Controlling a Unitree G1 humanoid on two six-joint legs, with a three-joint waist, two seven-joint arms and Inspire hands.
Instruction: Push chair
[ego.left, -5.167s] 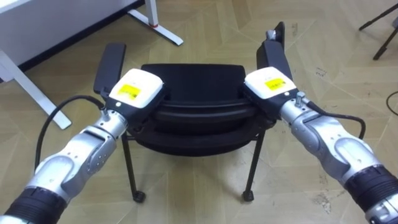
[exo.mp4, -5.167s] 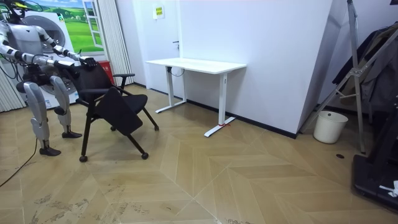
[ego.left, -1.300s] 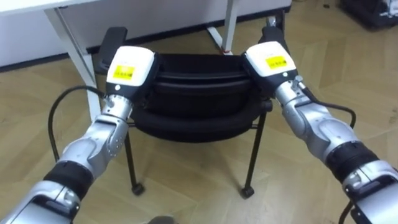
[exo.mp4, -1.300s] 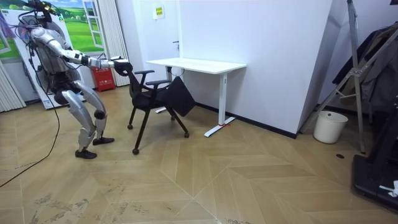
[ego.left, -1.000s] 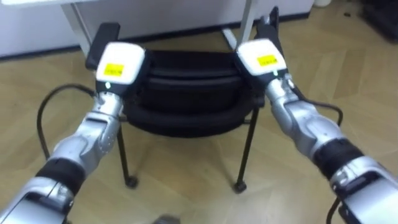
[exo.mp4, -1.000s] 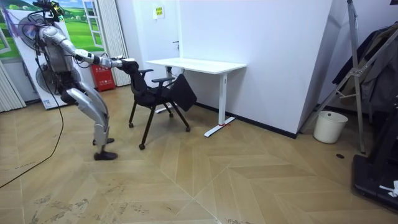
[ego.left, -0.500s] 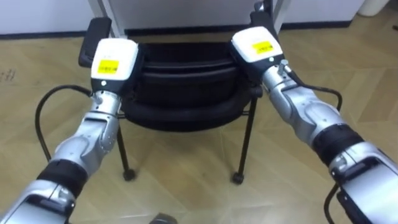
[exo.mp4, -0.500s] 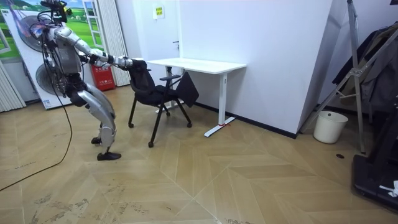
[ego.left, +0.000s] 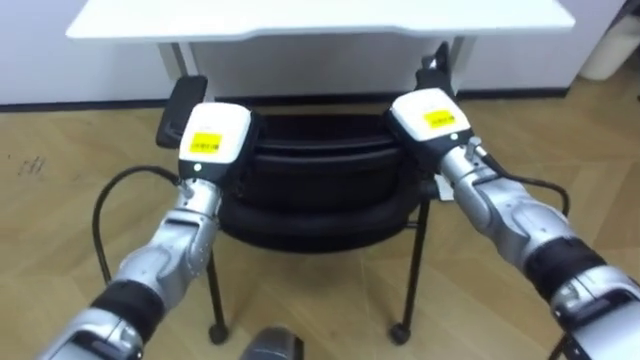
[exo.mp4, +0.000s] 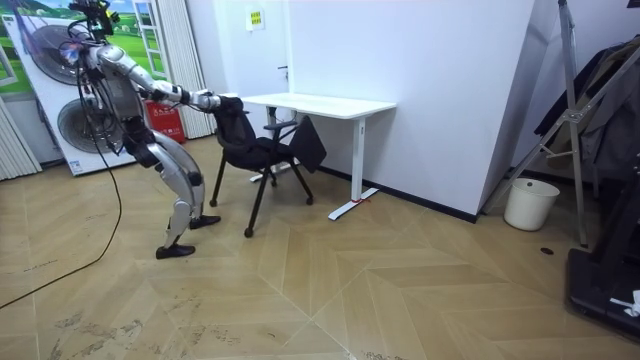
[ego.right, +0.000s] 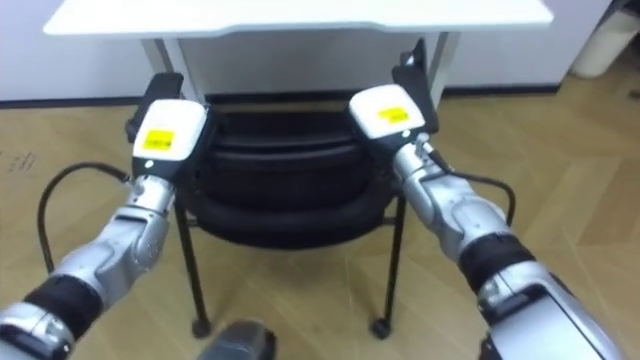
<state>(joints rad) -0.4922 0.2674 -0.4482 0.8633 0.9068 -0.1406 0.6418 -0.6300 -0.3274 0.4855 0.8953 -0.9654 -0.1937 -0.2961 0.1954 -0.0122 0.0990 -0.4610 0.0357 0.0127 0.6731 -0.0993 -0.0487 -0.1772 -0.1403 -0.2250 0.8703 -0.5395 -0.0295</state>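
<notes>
The black chair (ego.left: 318, 180) stands right in front of me with its backrest toward me and its armrests (ego.left: 182, 100) pointing at the white desk (ego.left: 320, 18). My left hand (ego.left: 213, 140) lies on the left end of the backrest's top edge, my right hand (ego.left: 430, 118) on the right end. The backs of both hands cover their fingers. In the room view the chair (exo.mp4: 262, 150) is at the desk's (exo.mp4: 320, 104) near end, its front under the desktop edge, and I lean forward mid-stride with both arms stretched out to the chair's back.
The desk's legs (ego.right: 172, 55) stand just beyond the chair, against a white wall. In the room view a white bin (exo.mp4: 530, 203) sits on the floor to the right, near a tall stand (exo.mp4: 575, 120). A stacked white washer and dryer stand behind me.
I have walked forward with the chair, which has rolled toward the room view's right and up to the desk. Both hands stay on the backrest.
</notes>
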